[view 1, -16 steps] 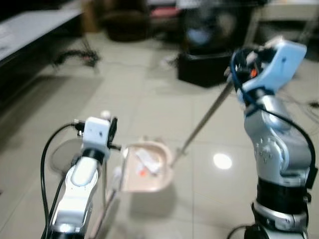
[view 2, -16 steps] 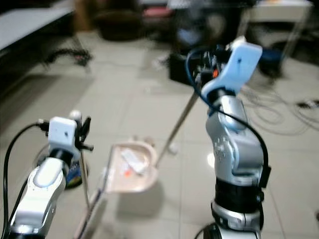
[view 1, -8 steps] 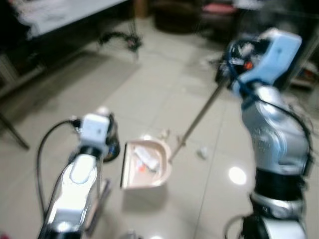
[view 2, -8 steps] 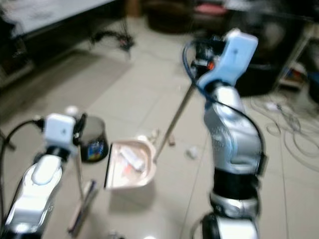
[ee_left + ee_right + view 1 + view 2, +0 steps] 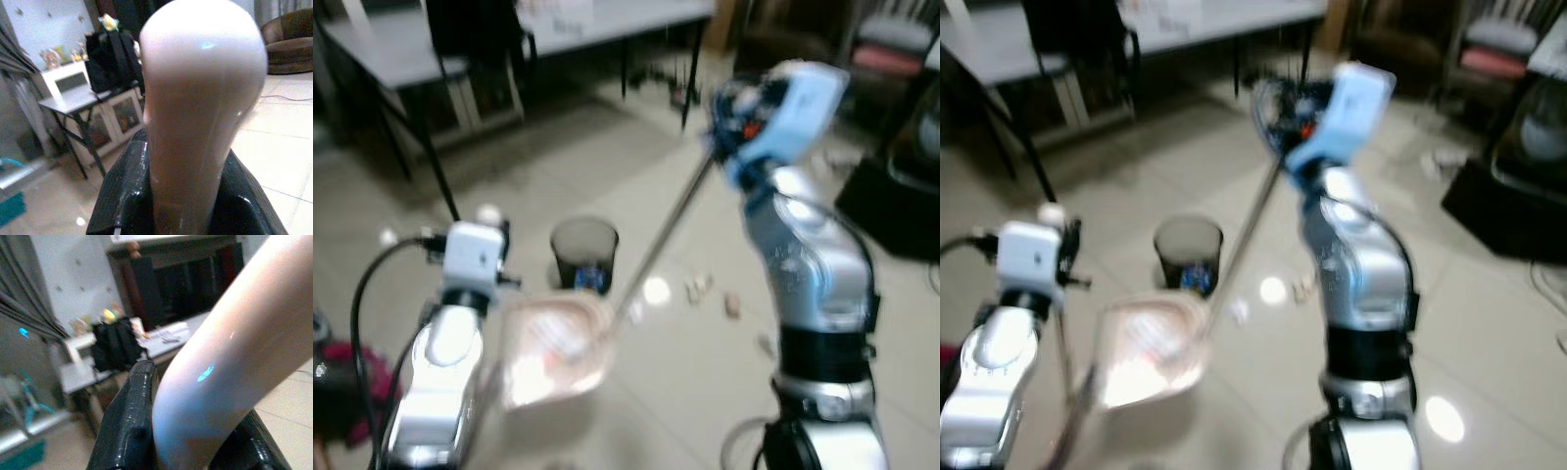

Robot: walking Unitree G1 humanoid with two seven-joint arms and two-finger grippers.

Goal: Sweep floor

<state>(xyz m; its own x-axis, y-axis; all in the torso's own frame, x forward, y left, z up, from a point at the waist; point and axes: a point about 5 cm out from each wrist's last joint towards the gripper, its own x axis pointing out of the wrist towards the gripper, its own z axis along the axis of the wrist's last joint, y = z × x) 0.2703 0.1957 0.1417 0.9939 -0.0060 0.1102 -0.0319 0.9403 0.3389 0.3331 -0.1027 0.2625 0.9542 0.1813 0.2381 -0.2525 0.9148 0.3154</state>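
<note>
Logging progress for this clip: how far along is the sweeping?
Done: some litter lies in the pink dustpan. In hand: the right gripper grips the dustpan's long handle, the left gripper a pink handle. Left: scraps lie on the tiles beside the small dark bin.

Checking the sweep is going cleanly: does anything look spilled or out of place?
Yes. A few scraps lie loose on the tiles right of the bin, outside the dustpan, which already holds litter. The pan hangs tilted on its long handle, so it could spill.
</note>
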